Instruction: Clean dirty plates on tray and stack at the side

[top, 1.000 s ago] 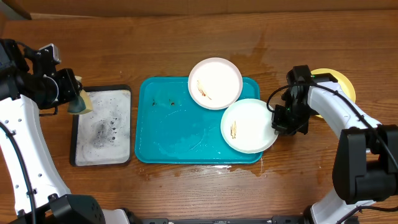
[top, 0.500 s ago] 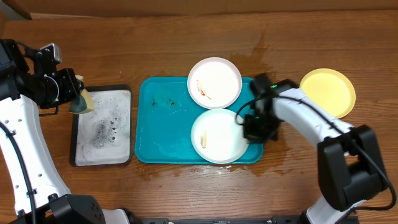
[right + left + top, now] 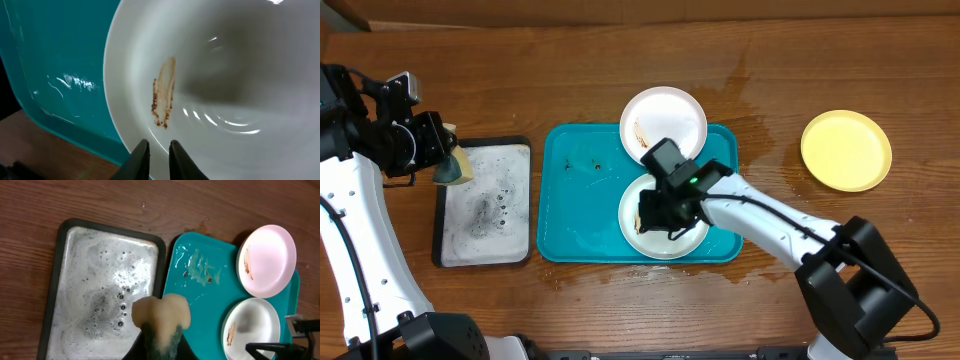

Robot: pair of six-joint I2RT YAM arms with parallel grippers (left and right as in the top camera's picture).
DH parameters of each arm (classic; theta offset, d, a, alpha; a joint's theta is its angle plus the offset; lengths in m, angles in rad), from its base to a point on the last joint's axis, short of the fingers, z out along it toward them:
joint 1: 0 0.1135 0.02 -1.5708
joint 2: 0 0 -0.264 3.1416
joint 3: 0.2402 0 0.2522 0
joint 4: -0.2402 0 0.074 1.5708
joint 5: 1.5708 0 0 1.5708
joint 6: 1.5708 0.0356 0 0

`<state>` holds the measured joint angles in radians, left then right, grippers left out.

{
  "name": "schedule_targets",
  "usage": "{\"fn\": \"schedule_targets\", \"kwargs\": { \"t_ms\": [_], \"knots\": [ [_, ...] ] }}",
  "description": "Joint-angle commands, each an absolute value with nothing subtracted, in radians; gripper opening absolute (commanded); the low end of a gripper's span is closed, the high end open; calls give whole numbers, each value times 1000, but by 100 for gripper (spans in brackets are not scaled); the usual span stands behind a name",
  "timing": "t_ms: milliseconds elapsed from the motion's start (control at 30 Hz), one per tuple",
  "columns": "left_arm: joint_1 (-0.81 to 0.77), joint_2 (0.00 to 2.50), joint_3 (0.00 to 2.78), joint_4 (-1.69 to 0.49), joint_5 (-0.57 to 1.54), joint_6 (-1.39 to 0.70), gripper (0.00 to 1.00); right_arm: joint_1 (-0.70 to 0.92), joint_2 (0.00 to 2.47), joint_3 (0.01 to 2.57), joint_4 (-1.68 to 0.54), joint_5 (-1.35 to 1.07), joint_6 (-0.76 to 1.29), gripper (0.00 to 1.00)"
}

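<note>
The teal tray [image 3: 570, 215] lies mid-table. One white plate [image 3: 665, 115] with a brown smear overhangs its far rim. A second white plate [image 3: 682, 240] lies inside the tray; its smear shows in the right wrist view [image 3: 165, 92]. My right gripper [image 3: 650, 220] is over this plate's left part. Its fingers [image 3: 158, 145] are almost together with nothing between them, tips at the plate's surface near the rim. The pale yellow plate [image 3: 846, 150] lies alone on the table at the right. My left gripper [image 3: 448, 165] is shut on a yellow-green sponge [image 3: 161, 312] above the foam tray's edge.
A black-rimmed tray [image 3: 485, 200] of white foam lies left of the teal tray. Small food bits [image 3: 582, 165] lie in the teal tray's far left part. A wet patch [image 3: 740, 90] shines on the wood behind the tray's right end.
My right gripper moved the near white plate left, from the tray's right rim to its middle, then swung on over the plate. The yellow plate came fully into view. The left arm stayed still.
</note>
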<state>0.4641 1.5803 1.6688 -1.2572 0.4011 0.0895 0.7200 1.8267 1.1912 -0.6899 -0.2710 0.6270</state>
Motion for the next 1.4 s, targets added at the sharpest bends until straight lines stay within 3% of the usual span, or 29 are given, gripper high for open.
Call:
{"fn": "schedule_targets", "kwargs": {
  "t_ms": [0, 267, 333, 433, 733, 867, 1100, 1367],
  "knots": [
    [456, 1575, 1676, -1256, 420, 109, 4, 698, 1827, 1243, -715, -196, 541, 19],
    [456, 1575, 1676, -1257, 424, 108, 4, 562, 1827, 1311, -981, 17, 424, 30],
    [456, 1575, 1676, -1257, 424, 108, 4, 527, 1827, 1303, -1002, 16, 373, 43],
    [456, 1575, 1676, -1258, 424, 108, 4, 490, 1827, 1272, -995, 4, 339, 52],
    [456, 1575, 1676, -1267, 423, 109, 4, 487, 1827, 1145, -855, -138, 340, 45],
    [456, 1575, 1676, -1267, 423, 109, 4, 502, 1827, 1115, -812, -202, 340, 19],
    [456, 1575, 1676, -1267, 423, 109, 4, 519, 1827, 1118, -744, -428, 446, 19],
    [456, 1575, 1676, -1267, 423, 109, 4, 628, 1827, 1117, -568, -435, 510, 24]
  ]
}}
